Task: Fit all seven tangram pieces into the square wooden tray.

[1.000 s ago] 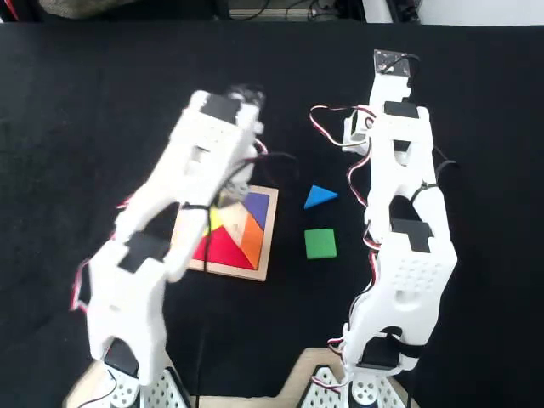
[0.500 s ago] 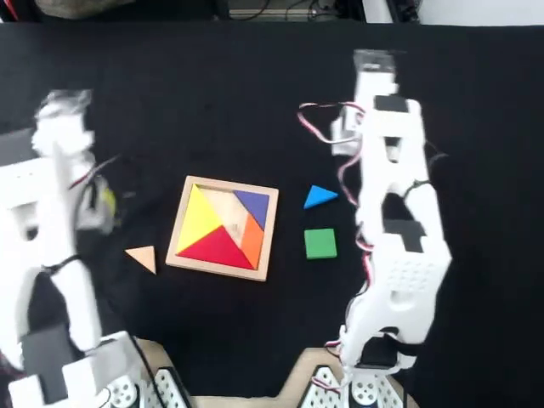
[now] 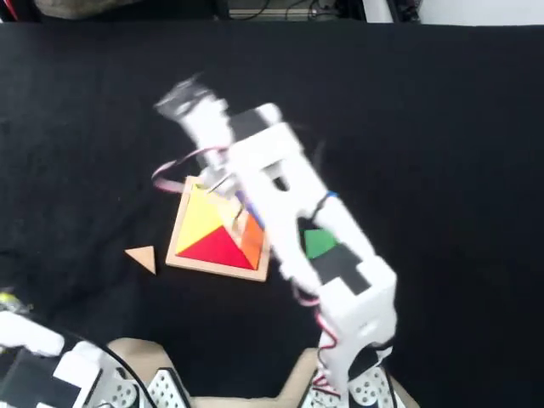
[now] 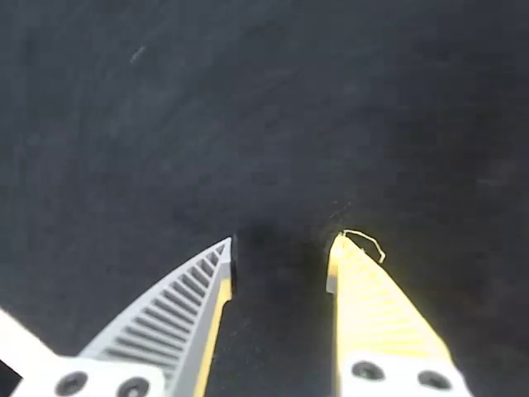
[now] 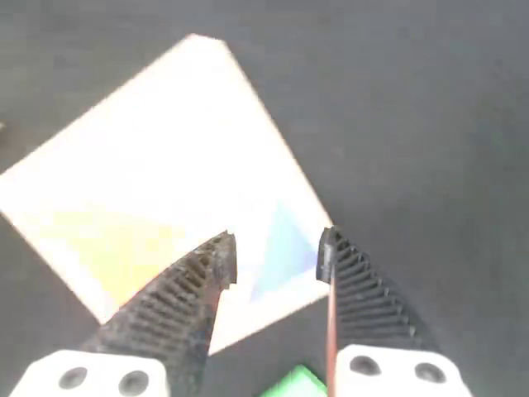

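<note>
We see a square wooden tray (image 3: 219,269) on a black cloth (image 3: 425,127). The tray is turned slightly, so its edges run a little askew to the table's near edge; being square, it has no longer side.

Inside the tray, a yellow triangle (image 3: 202,217) fills the far part on the side toward the tan triangle. A red triangle (image 3: 217,248) lies along the near edge, and an orange piece (image 3: 252,238) sits against the edge nearest the green square.

The right arm (image 3: 272,170) lies across the tray's far corner on that side and hides it.

The right gripper (image 5: 277,250) hangs above the tray with its fingers parted by a moderate gap and nothing held. Between them we see a pale blue piece (image 5: 279,240) lying in the tray near its rim.

A green square (image 3: 318,244) lies on the cloth just beside the tray, partly covered by the arm. On the opposite side, a small tan triangle (image 3: 143,257) lies near the tray's near corner with one corner pointing away from the tray.

Broad stretches of cloth spread beyond the tray's far edge and past the tan triangle.

The left arm (image 3: 30,337) sits well apart from the tray, by the table's near edge. The left gripper (image 4: 281,256) is over bare cloth, its fingers moderately apart and holding nothing.
</note>
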